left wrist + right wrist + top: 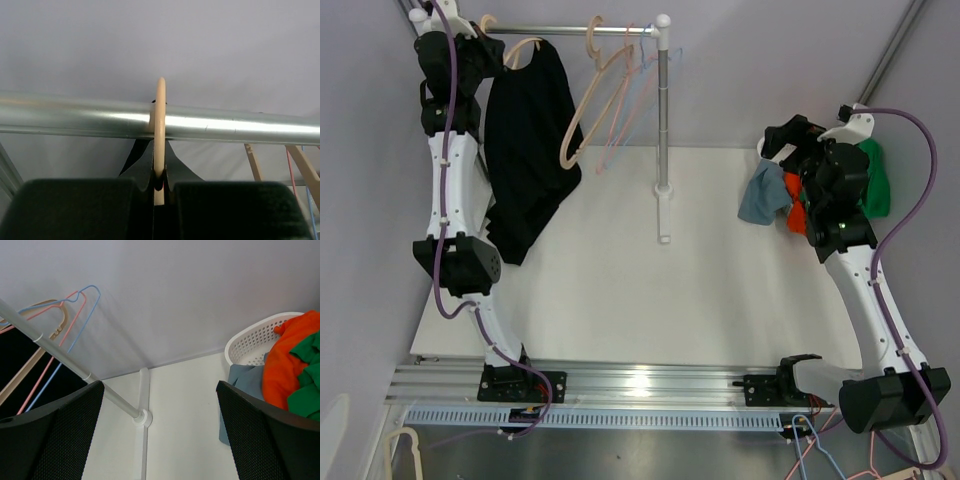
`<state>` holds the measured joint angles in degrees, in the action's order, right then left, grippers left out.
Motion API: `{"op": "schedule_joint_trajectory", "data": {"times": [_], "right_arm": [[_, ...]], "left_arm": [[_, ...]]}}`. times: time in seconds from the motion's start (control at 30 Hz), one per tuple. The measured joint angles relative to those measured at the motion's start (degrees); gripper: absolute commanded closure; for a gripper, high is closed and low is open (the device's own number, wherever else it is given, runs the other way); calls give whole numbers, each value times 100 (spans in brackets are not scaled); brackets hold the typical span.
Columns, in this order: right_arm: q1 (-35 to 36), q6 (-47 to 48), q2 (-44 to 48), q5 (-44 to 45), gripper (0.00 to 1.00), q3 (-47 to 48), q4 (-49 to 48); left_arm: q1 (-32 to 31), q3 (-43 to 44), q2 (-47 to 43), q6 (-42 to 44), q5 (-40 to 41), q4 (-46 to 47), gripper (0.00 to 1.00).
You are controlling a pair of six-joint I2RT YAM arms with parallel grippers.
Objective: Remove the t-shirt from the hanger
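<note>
A black t-shirt [525,150] hangs on a beige hanger [525,44] at the left end of the metal rail [570,30]. My left gripper [480,42] is raised to the rail. In the left wrist view it [159,187] is shut on the hanger's neck, just below the hook [160,120] that loops over the rail [75,117]. Dark fabric [131,156] shows under the rail. My right gripper [785,140] is open and empty at the far right; in its wrist view [160,440] nothing lies between the fingers [55,435].
Empty beige [588,95], pink [618,100] and blue [646,70] hangers hang further right on the rail. The rack's post [664,120] stands mid-table. A white basket [250,340] at the right holds orange [290,360], green and blue-grey [763,195] clothes.
</note>
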<state>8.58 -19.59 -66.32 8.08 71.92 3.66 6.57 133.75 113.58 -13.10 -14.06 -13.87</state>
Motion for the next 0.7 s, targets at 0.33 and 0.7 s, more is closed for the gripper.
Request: {"op": "schedule_joint_trajectory", "data": {"times": [0.33,0.7], "right_arm": [[0,-31,2,-31,0,-98,-20],[304,164,35,-671,0,-98,-26]], "left_arm": [[2,177,-2,-358,-138,-107,99],[11,-426,-708,-693,-284,7,100]]}}
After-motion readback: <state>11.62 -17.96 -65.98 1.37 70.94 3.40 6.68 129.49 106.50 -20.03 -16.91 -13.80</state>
